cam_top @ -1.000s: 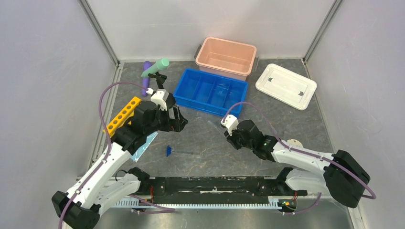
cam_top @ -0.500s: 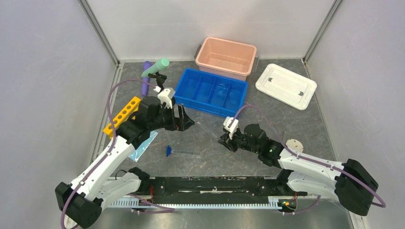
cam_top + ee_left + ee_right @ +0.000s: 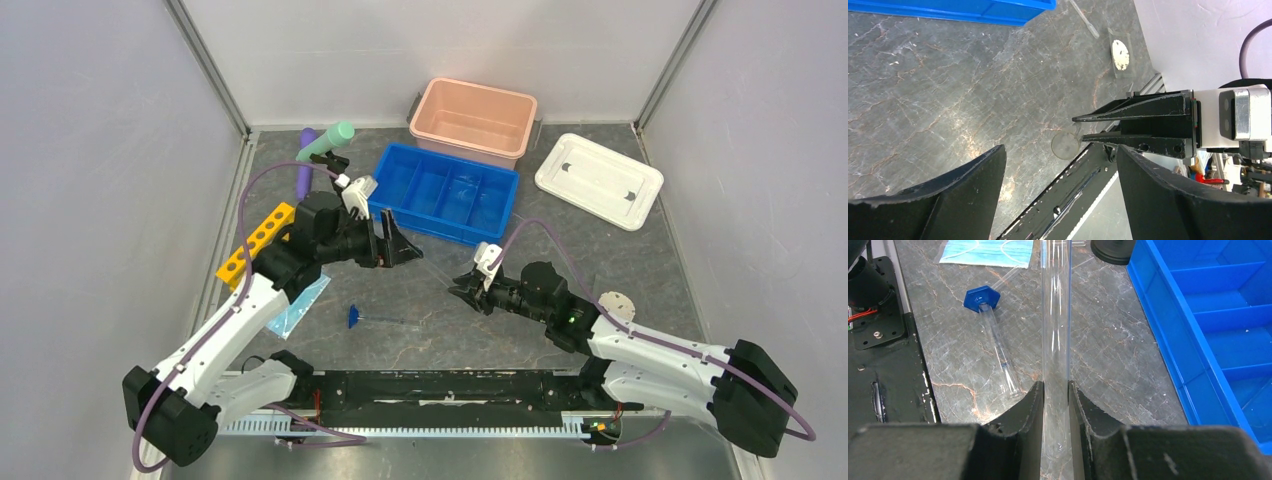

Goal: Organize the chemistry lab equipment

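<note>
My right gripper [image 3: 1055, 385] is shut on a clear glass tube [image 3: 1055, 315] that sticks out past its fingertips. In the top view this gripper [image 3: 462, 293] points left at mid-table. My left gripper [image 3: 405, 250] faces it, open. In the left wrist view the tube's round end [image 3: 1065, 145] shows just beyond the gap between my open left fingers [image 3: 988, 170]. A clear measuring cylinder with a blue base [image 3: 390, 321] lies on the table. The light-blue mask [image 3: 300, 305], yellow rack [image 3: 258, 240], mint-green tube [image 3: 328, 140], purple tube [image 3: 304, 170] and black clamp stand [image 3: 330, 160] are at the left.
The blue divided tray [image 3: 445, 195] sits behind the grippers, and the pink bin [image 3: 472, 120] stands beyond it. The bin's white lid [image 3: 598, 180] lies at the back right. A small round white disc [image 3: 615, 305] rests beside my right arm. Grey walls close in both sides.
My left gripper has reached right toward the right gripper and its jaws have narrowed a little. The right gripper has swung to point left, carrying the clear tube toward the left gripper.
</note>
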